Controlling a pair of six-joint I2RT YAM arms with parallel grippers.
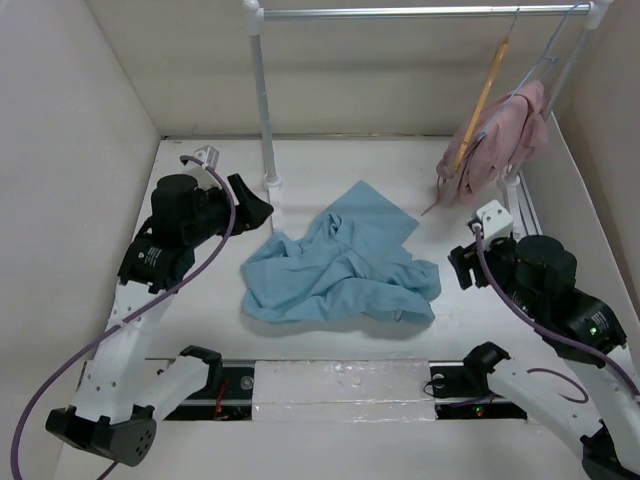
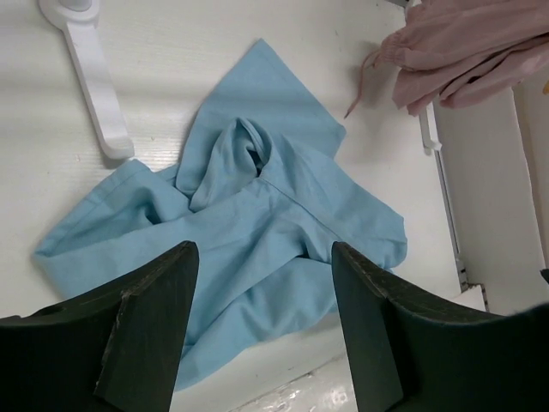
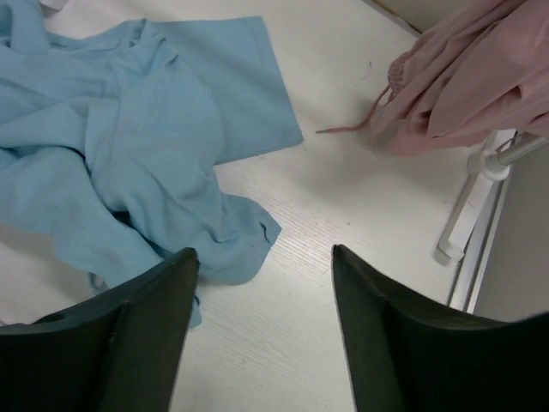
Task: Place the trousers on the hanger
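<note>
The light blue trousers [image 1: 340,265] lie crumpled in a heap on the middle of the table. High at the back right, the tan-orange wooden hanger [image 1: 485,95] hangs slanted from the rail. My left gripper [image 1: 252,208] hovers left of the heap, open and empty; in the left wrist view the trousers [image 2: 249,206] spread beyond the open left gripper [image 2: 262,251]. My right gripper [image 1: 460,266] is just right of the heap, open and empty. In the right wrist view the right gripper [image 3: 262,251] is over bare table, with the trousers [image 3: 129,146] to its left.
A pink garment [image 1: 500,140] hangs on a thin wire hanger beside the wooden one, its drawstring dangling to the table. The metal rail [image 1: 420,12] rests on a white post [image 1: 265,110] behind the heap and on a second stand [image 3: 467,215] at right. White walls enclose the table.
</note>
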